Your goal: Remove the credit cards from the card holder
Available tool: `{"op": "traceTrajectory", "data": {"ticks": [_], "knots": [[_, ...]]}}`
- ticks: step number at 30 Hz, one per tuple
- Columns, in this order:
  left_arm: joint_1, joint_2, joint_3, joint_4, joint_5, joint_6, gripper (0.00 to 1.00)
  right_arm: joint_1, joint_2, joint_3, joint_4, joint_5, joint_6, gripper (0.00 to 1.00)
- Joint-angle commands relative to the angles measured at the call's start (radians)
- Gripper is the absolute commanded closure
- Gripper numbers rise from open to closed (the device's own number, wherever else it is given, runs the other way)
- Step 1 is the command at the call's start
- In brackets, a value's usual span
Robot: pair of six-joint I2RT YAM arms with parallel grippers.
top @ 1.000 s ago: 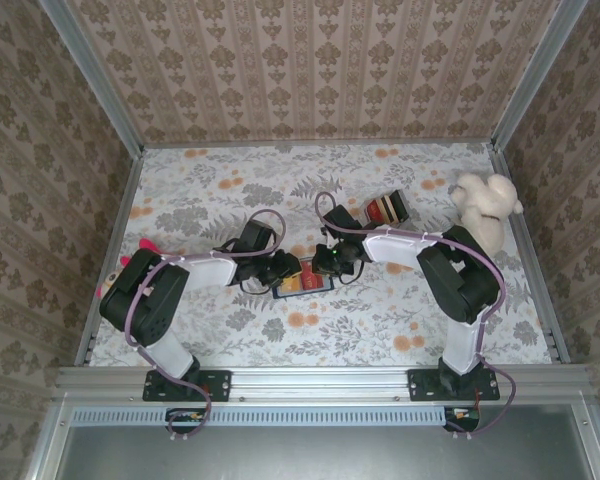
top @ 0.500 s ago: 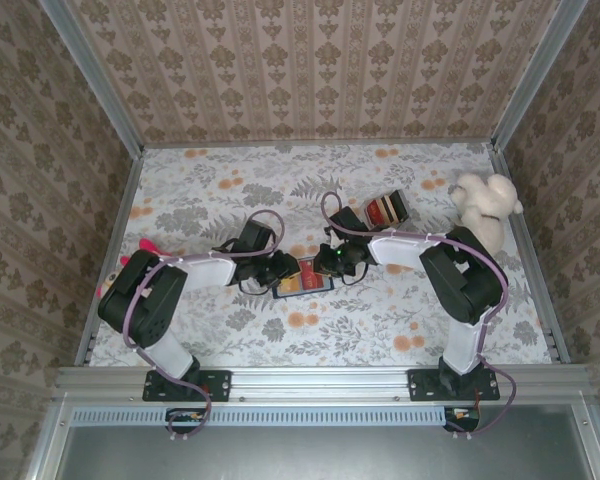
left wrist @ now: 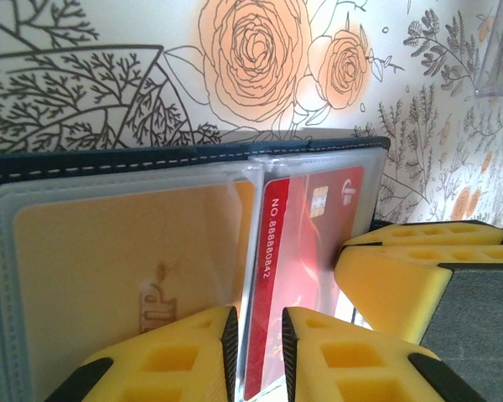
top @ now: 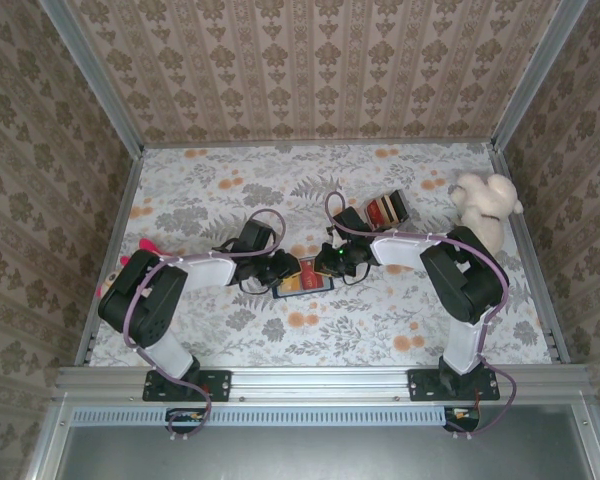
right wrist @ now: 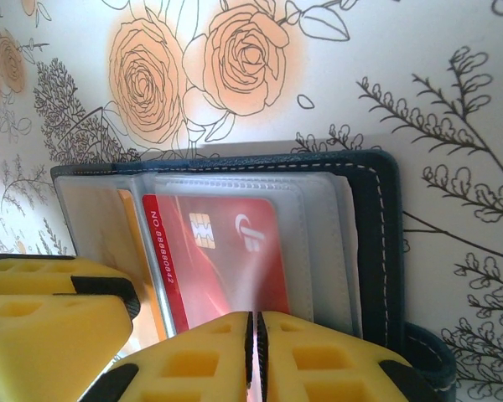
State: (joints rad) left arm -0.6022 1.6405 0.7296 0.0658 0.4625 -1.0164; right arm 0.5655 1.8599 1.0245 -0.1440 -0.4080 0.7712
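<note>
Right wrist: my right pincer (right wrist: 253,356) nips the red card (right wrist: 226,260) ahead (long axis pointing away). Left pincer (left wrist: 256,356) is part open over the card holder (left wrist: 109,159).

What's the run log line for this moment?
card holder open on table | left claw part open at its clear sleeve | right claw shut on edge of red card | red card, orange card not yet out

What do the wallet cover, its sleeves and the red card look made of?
The card holder: navy leather or leatherette, matte, pale stitching along its edge. The clear sleeves: probably soft plastic film, see-through with glare. The red card: seemingly stiff glossy plastic, printed number and chip.
</note>
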Motion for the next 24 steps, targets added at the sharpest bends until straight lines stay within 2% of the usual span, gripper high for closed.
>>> {"op": "traceTrajectory", "data": {"ticks": [1, 10, 17, 24], "knots": [[-0.011, -0.019, 0.037, -0.018, -0.006, 0.032, 0.76, -0.007, 0.054, -0.046, -0.072, 0.057, 0.017, 0.86], [-0.024, 0.036, 0.04, 0.017, 0.01, 0.012, 0.76, -0.007, 0.056, -0.052, -0.077, 0.06, 0.017, 0.87], [-0.034, 0.06, 0.055, -0.028, -0.002, 0.004, 0.72, -0.009, 0.057, -0.052, -0.08, 0.064, 0.02, 0.86], [-0.041, 0.065, 0.076, -0.15, -0.073, 0.029, 0.69, -0.01, 0.061, -0.054, -0.086, 0.072, 0.019, 0.86]]}}
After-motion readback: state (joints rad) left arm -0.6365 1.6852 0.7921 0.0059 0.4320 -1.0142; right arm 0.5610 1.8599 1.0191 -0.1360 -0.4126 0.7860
